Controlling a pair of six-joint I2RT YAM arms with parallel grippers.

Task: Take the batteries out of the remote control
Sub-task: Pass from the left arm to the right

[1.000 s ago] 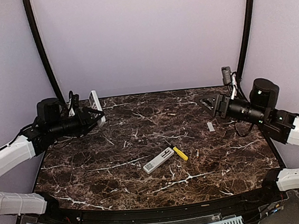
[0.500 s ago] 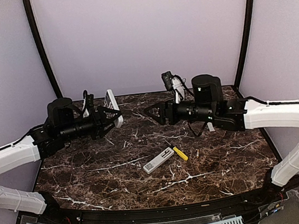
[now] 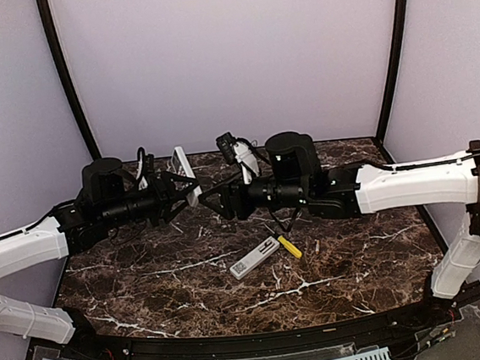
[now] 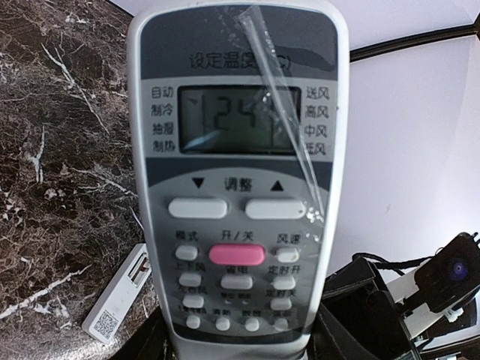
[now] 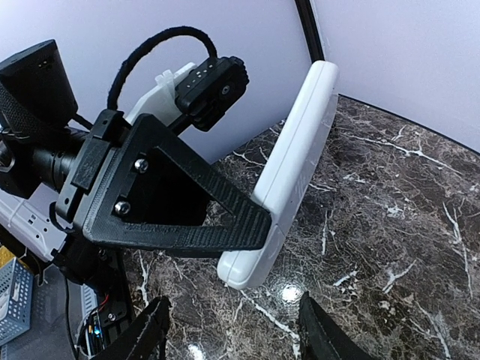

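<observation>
The batteries were nowhere in view. By judgement they sat in the back of the remote control (image 4: pixel 236 187), whose button face was turned to the left wrist camera. Its back showed only edge-on to the right wrist camera (too slanted to tell whether a cover was on it). The remote was in the air over the rear left of the table (image 3: pixel 147 274), its lower end clamped between the jaws of the left gripper (image 3: pixel 188 190). It looked a light, stiff plastic shell, smooth and likely slippery, with a clear film lifting off its display. The cells should be small, hard and apt to roll, best nipped across the middle of the barrel. The right gripper (image 3: pixel 210 202) hung just beside the remote's lower end, jaws apart with nothing between them. Below lay a white slab (image 3: pixel 254 258) bearing a printed code, just beside a yellow-handled screwdriver (image 3: pixel 288 246).
</observation>
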